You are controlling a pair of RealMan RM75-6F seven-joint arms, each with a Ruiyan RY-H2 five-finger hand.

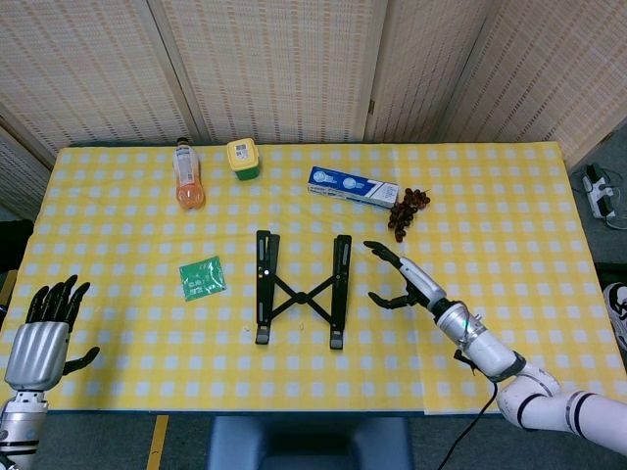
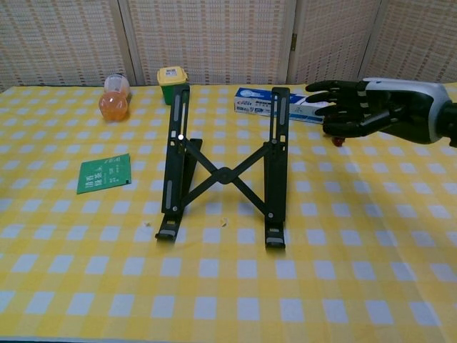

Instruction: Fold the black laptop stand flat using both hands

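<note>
The stand (image 1: pixel 300 290) is sitting unfolded just beside the right hand (image 1: pixel 404 279), whose fingers are spread, holding nothing. The left hand (image 1: pixel 41 333), fingers apart, is hovering far off. Risk: one-sided pushing could skid the stand. Grapes (image 1: pixel 407 211) are lying close behind the fingers.

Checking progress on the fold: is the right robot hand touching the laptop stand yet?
No, the right robot hand hovers open beside the laptop stand, a clear gap between them.

Chinese characters on the green packet; printed lettering on the box.
</note>
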